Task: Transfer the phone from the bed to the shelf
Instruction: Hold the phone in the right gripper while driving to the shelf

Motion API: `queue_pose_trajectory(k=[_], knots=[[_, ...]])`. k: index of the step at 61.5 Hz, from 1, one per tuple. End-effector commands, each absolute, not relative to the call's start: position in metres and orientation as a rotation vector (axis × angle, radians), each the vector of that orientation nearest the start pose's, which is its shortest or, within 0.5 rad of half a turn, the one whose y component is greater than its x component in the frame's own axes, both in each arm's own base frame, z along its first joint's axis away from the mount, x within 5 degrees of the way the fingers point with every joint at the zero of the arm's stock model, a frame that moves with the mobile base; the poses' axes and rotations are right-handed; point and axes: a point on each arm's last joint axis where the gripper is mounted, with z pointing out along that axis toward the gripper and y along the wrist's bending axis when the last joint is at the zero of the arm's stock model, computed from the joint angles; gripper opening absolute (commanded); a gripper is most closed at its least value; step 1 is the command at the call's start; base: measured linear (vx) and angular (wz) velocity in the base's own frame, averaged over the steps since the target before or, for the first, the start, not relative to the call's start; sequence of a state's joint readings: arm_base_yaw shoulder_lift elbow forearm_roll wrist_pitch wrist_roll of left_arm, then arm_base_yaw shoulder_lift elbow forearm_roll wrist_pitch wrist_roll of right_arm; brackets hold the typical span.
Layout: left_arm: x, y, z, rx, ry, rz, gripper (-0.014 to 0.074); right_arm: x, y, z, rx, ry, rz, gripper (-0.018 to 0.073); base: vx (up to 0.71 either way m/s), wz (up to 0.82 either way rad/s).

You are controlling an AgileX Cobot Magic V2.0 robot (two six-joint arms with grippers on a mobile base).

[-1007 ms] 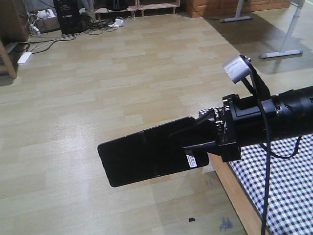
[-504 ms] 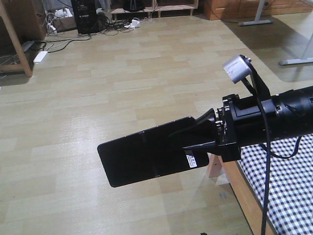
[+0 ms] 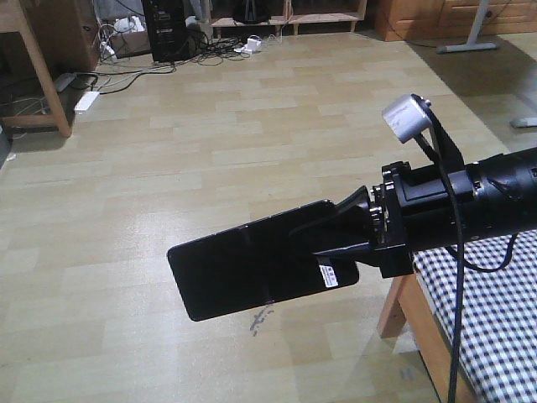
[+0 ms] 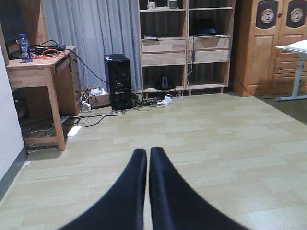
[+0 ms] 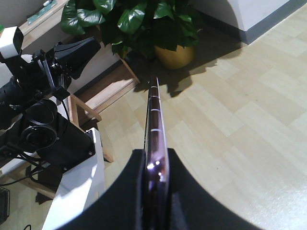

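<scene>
The black glossy phone (image 3: 239, 269) hangs flat over the wooden floor, and my right gripper (image 3: 304, 243) is shut on the end that carries the small white sticker. In the right wrist view the phone (image 5: 154, 115) shows edge-on with its pinkish rim, pinched between the two black fingers (image 5: 139, 167). The corner of the bed (image 3: 495, 311), with its checked sheet, lies below the right arm at the lower right. My left gripper (image 4: 147, 152) is shut and empty above the floor, facing the pale wooden shelf (image 4: 165, 45) against the far wall.
A wooden desk (image 4: 41, 62) stands at the left with a bottle on it. A black computer tower (image 4: 119, 81) and tangled cables sit beside the shelving. An orange-brown wardrobe (image 4: 268, 43) and a white table (image 4: 293, 47) are at the right. A potted plant (image 5: 175, 52) stands near the wall.
The background has slid to the right and down in the front view, and the bed's wooden leg has come into sight. The right arm and the phone keep the same pose.
</scene>
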State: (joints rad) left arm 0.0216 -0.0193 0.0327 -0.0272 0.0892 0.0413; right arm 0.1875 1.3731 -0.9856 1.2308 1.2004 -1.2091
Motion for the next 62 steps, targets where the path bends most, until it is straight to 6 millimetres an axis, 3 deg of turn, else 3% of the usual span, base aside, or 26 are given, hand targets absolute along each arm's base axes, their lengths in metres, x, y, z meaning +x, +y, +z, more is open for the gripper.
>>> queue_pose_trajectory(k=[1,62], knots=[[0.0544,0.0013,0.2105,-0.021,1.482,0.016,0.0001,0.2213,0.1274,0.3398,-1.025,1.879,1.342,-0.0002,0.27,0.08],[0.0544,0.0013,0.2105,-0.021,1.482,0.016,0.0001,0.2213,0.1274,0.3398,-1.025,1.879,1.342,-0.0002,0.31,0.04]])
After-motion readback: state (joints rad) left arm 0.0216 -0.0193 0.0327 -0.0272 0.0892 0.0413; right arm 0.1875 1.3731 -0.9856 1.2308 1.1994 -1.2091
